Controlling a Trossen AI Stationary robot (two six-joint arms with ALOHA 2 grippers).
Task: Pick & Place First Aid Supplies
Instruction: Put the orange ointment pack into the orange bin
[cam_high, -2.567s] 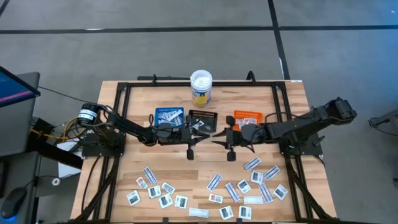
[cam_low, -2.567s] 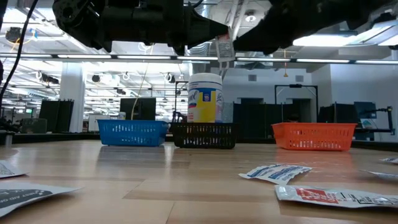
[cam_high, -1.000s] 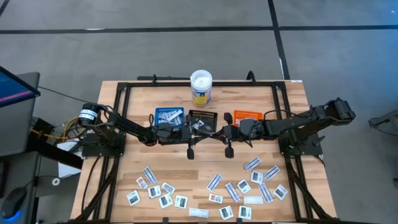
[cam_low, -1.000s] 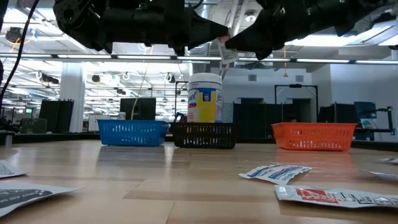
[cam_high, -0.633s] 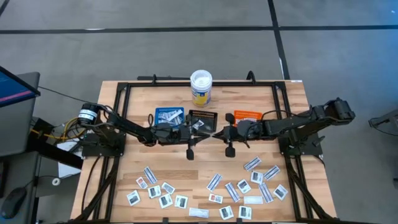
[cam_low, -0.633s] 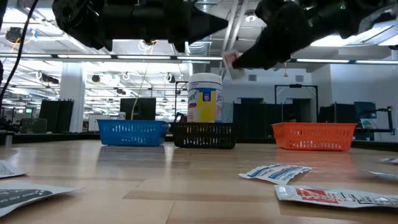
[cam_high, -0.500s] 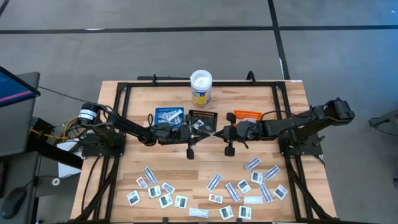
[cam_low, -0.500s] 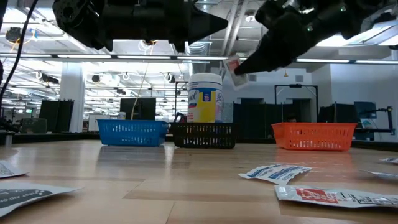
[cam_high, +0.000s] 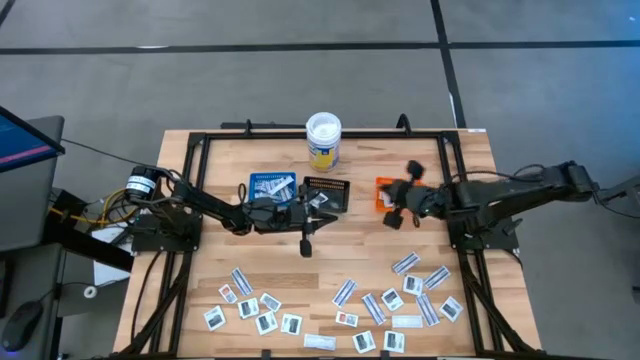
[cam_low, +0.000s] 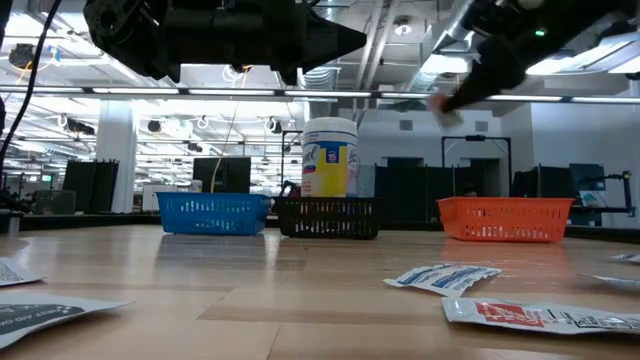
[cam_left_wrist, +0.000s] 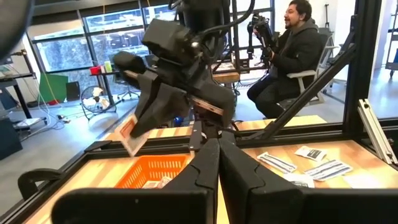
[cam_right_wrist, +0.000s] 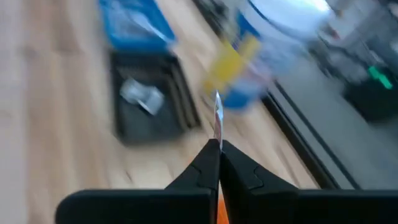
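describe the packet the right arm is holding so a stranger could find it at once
Start at the row of three small trays at mid-table and go to the orange tray at its right end. Above it hangs the right tool, shut on one small white packet with red marks. It alone is off the table.

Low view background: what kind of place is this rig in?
Probably a robotics lab or open workshop: long rows of ceiling strip lights, a dark equipment frame behind the table, and in the left wrist view a seated person beside more framed rigs.
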